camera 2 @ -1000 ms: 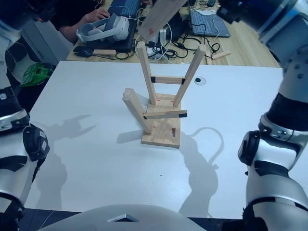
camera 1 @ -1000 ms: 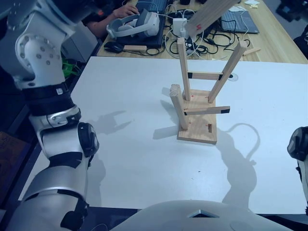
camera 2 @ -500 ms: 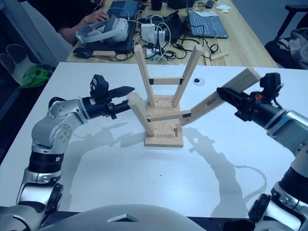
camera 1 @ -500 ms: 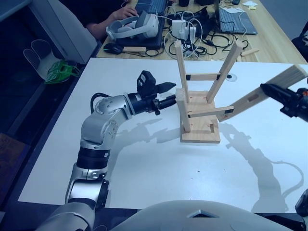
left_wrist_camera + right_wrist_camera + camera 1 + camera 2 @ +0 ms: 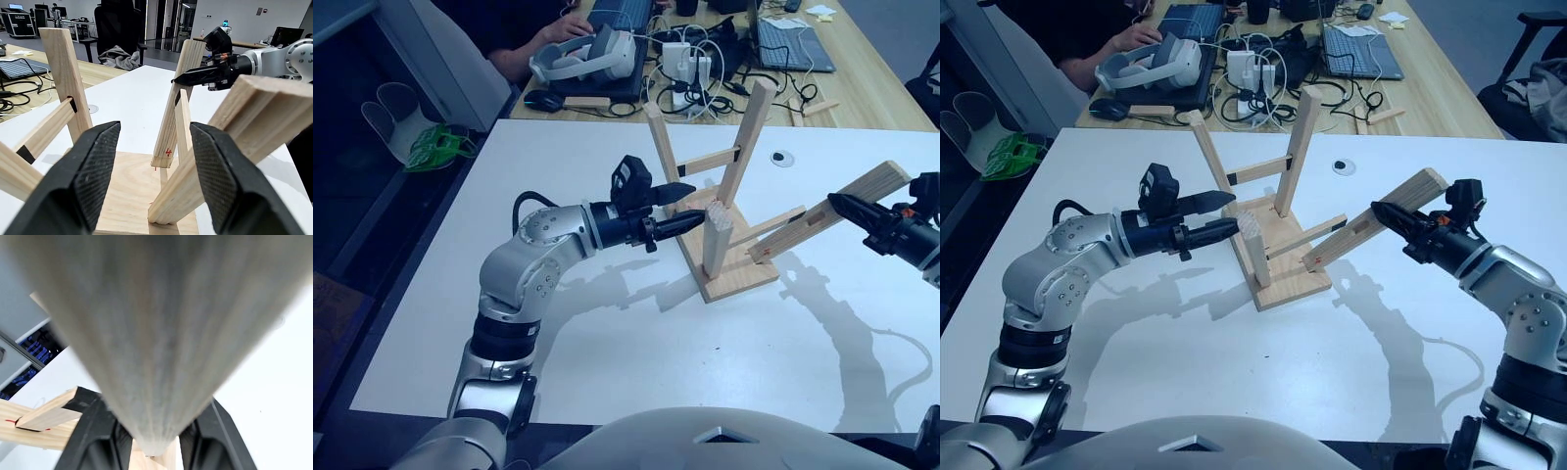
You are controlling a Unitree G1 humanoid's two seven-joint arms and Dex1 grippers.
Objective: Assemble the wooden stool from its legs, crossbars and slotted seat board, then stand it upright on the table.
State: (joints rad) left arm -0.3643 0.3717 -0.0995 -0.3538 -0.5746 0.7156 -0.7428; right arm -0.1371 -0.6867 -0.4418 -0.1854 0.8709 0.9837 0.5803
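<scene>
Wooden stool (image 5: 720,230), inverted, seat board (image 5: 751,281) down on the white table (image 5: 607,372), three legs up.
Left gripper (image 5: 1232,212): arm outstretched, fingers spread beside nearest leg. Right gripper (image 5: 1393,211): forearm angled inward, pinching slanted fourth leg (image 5: 1351,235), lower end at board.

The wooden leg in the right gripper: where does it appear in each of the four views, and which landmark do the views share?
Left eye view: the leg slants at the right, low end at the seat board.
Right eye view: leg right of centre, same slant.
Left wrist view: leg tilted, beyond the left gripper.
Right wrist view: leg very close, between dark fingers.
Shared landmark: the right gripper clamped on it.
</scene>
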